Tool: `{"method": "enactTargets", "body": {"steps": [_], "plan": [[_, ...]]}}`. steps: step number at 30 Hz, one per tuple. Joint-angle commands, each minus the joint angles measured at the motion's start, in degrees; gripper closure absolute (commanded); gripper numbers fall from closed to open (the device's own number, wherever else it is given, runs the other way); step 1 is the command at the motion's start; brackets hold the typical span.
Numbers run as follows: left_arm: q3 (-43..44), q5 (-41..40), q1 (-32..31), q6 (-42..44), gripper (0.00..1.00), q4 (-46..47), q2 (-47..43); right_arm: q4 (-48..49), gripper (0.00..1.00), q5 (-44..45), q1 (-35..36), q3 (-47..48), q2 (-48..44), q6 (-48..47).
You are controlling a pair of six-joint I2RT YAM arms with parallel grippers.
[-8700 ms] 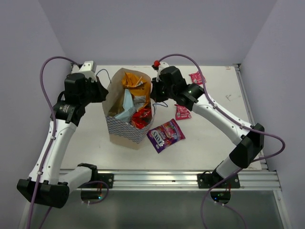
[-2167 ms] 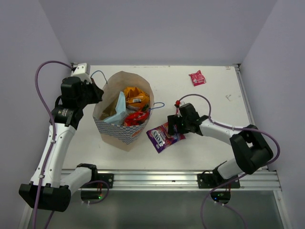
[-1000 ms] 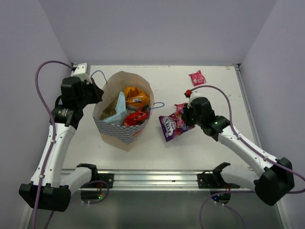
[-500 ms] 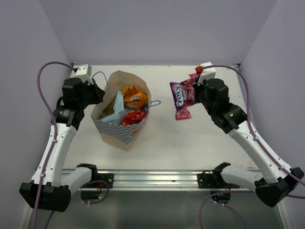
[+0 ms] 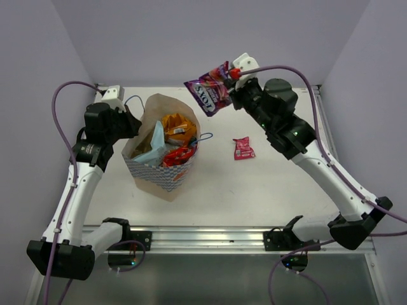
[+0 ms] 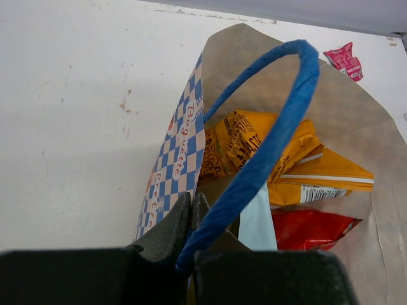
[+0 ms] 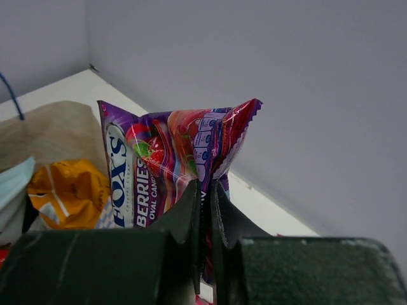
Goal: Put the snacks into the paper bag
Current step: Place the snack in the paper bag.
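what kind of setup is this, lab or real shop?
Likely a lab test cell: a bare white table boxed in by plain lilac walls, with both arms bolted to an aluminium rail at its near edge.

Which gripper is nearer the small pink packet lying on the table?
Right. The right gripper is up beyond the pink packet, holding the purple pack; the left gripper is across the paper bag, pinching its handle.
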Motion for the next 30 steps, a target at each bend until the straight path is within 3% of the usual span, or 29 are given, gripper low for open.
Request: {"method": "enactTargets", "body": {"steps": [1, 6, 10, 17, 26, 30], "plan": [[0.52, 1.05, 0.11, 1.23, 1.0, 3.42, 0.2, 6.15, 1.0, -4.07, 4.6, 6.16, 2.94, -8.77], [0.61, 0.61, 0.2, 1.41, 1.0, 3.16, 0.02, 10.53, 1.0, -13.81, 6.89, 7.04, 5.84, -15.73], [0.7, 0.69, 0.2, 1.5, 1.0, 2.9, 0.02, 6.86, 1.0, -22.42, 8.29, 10.56, 8.57, -19.5], [0.96, 0.6, 0.2, 1.58, 1.0, 2.72, -0.07, 8.61, 1.0, -33.94, 9.44, 5.99, 9.63, -26.0], [1.14, 0.78, 0.2, 1.58, 1.0, 2.63, -0.15, 8.69, 1.0, -37.82, 10.32, 2.21, 13.93, -36.2], [0.96, 0.52, 0.2, 1.58, 1.0, 2.37, -0.33, 13.26, 1.0, -37.29, 10.76, -0.95, 15.51, -38.14]]}}
